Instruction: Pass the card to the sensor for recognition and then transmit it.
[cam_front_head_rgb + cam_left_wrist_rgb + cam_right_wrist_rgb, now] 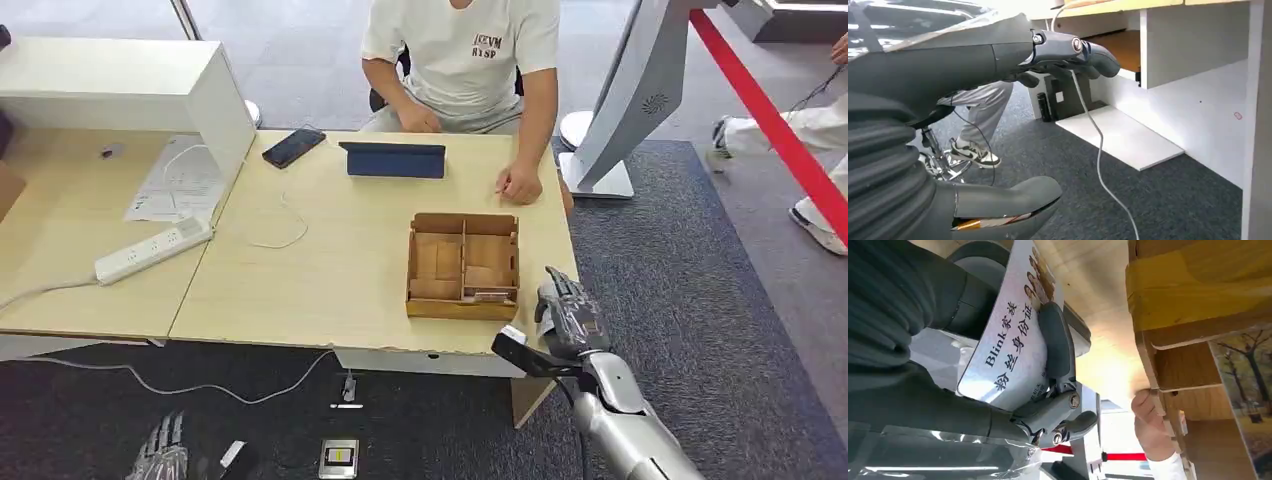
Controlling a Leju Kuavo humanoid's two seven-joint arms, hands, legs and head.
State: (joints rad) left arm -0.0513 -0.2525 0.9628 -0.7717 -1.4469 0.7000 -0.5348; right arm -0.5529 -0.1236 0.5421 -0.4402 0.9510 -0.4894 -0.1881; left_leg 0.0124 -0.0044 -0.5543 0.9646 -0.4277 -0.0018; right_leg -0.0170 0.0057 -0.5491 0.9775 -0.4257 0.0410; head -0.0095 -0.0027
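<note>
My right hand [568, 318] hovers at the table's front right edge, just beside the front right corner of a compartmented cardboard box [462, 265]. In the right wrist view this hand [1048, 405] grips a white card [1008, 347] printed with "Blink", Chinese text and small portraits, a dark finger [1055, 345] lying across its face. The box wall [1188, 300] is close by, with a tree-picture card [1248, 385] in it. My left hand [160, 455] hangs low beside the table, fingers [1083, 50] stretched out and holding nothing. A small silver device [338, 458] lies on the carpet.
A person sits at the far side with one hand [520, 185] on the table. A dark tablet [393, 160], a phone [292, 147], a power strip [155, 250] and a white cabinet [120, 85] stand around. A white kiosk stand [640, 90] rises at the right.
</note>
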